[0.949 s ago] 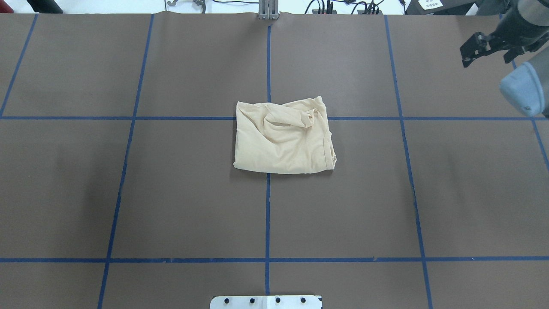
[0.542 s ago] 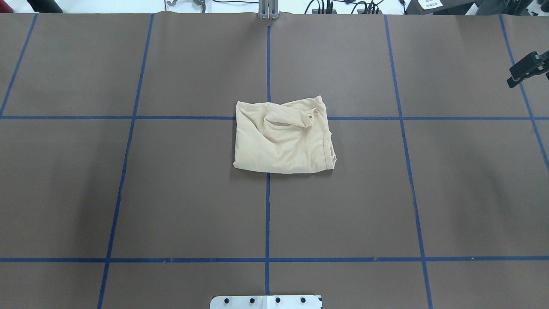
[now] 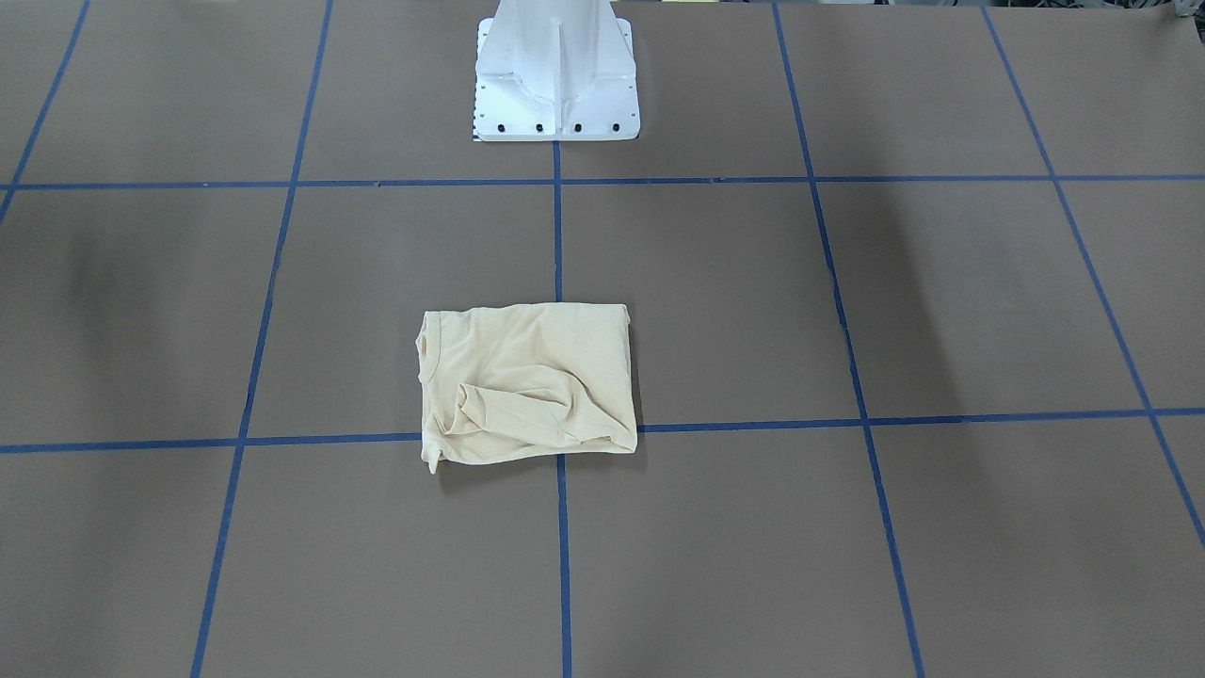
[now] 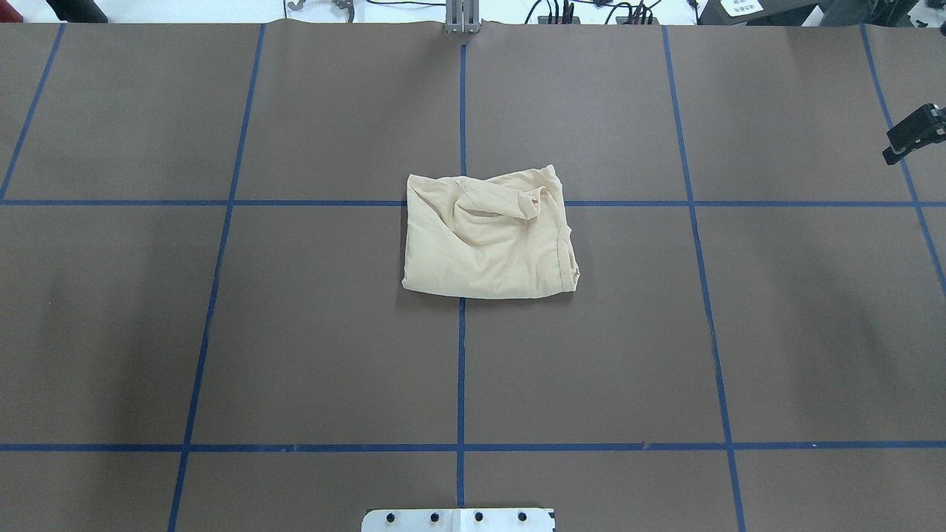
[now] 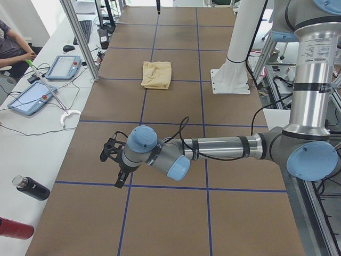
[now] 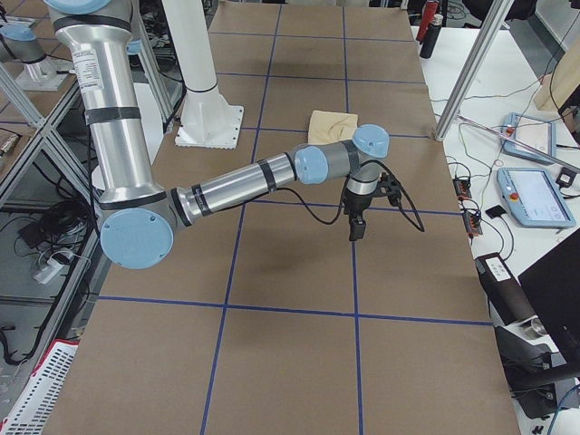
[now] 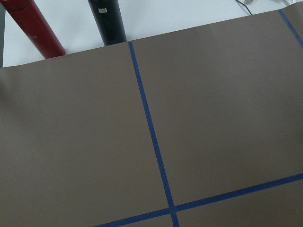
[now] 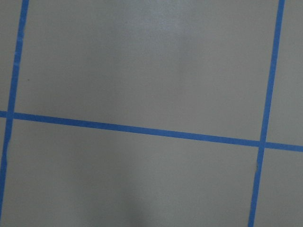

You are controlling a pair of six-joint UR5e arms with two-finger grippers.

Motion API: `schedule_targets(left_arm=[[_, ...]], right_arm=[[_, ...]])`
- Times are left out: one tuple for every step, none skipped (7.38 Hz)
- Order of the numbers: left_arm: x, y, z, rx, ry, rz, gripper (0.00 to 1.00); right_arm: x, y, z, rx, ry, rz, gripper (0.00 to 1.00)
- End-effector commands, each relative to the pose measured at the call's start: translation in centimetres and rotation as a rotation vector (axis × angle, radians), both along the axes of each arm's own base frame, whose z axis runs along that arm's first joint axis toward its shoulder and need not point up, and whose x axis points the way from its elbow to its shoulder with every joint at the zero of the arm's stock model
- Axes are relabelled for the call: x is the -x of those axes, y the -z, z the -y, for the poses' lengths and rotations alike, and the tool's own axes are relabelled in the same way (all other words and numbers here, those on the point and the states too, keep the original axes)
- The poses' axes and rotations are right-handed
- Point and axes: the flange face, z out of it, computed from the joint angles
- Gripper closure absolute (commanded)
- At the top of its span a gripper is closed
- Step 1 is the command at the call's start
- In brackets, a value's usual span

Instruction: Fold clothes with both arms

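One cream T-shirt (image 4: 488, 236), two robot arms (image 5: 213, 148), one white pedestal (image 3: 555, 75), two bottles (image 7: 33, 28), two tablet pendants (image 5: 63, 66)

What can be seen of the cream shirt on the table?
The shirt is pale cream-yellow, of thin soft fabric, folded into a rough, wrinkled rectangle. A bunched sleeve lies across its top on the far side from the robot; the neck rim shows at its robot's-right edge. No print shows. It lies flat on the brown table, over a crossing of blue tape lines; nothing else touches it.

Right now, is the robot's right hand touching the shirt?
Apart. The overhead view shows the right hand at the picture's edge, far from the shirt.
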Motion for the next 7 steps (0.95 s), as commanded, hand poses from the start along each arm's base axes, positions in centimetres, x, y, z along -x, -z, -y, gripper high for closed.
schedule_targets(left_arm=[[0.0, -1.5, -0.6, 0.061, 0.008, 0.011, 0.0], [-0.1, -1.2, -0.1, 0.127, 0.005, 0.009, 0.01], [-0.9, -0.7, 0.5, 0.163, -0.007, 0.009, 0.0], [-2.6, -0.1, 0.8, 0.186, -0.034, 0.01, 0.01], [-3.1, 0.0, 1.1, 0.204, -0.043, 0.011, 0.01], [-3.2, 0.2, 1.2, 0.238, -0.045, 0.01, 0.01], [-3.3, 0.4, 1.3, 0.276, -0.049, 0.009, 0.0]], right_arm=[[-2.2, -3.1, -1.4, 0.064, -0.036, -0.005, 0.0], [-4.2, -3.6, -1.7, 0.076, -0.071, -0.005, 0.0], [-5.3, -4.8, -2.4, 0.104, -0.09, -0.009, 0.0], [-5.8, -5.3, -2.4, 0.117, -0.1, -0.011, 0.0], [-5.8, -5.7, -2.5, 0.126, -0.1, -0.007, 0.0], [-6.5, -5.9, -2.7, 0.14, -0.112, 0.017, 0.0], [-6.9, -6.5, -3.3, 0.148, -0.119, 0.027, 0.0]])
